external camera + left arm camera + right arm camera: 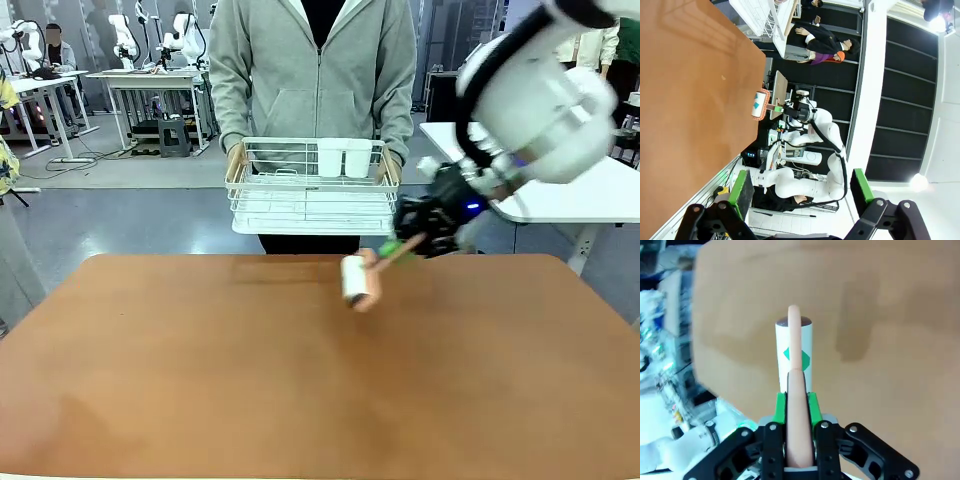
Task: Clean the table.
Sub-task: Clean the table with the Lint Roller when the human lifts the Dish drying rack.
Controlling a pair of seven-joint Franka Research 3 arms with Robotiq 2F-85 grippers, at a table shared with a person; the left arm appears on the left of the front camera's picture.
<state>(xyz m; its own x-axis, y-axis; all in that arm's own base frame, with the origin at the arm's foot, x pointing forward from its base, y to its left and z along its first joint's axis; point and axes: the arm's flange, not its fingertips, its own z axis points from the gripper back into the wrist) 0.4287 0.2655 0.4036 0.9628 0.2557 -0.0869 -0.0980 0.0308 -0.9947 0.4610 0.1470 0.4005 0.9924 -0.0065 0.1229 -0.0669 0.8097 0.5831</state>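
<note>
You're in the rolling step I'd say: right gripper (395, 248) clamped on the lint roller (358, 279) by its pink handle, roll near the terracotta table (300, 380) far edge, left gripper (801, 186) wide and empty, so next carry the roll through the air to the right, off the table.

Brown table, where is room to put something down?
The reddish-brown table is bare along its near edge and both sides. It's crowded at the far middle, where the right pincer holds the white lint roller with a peach handle, near the white wire rack a person holds.
</note>
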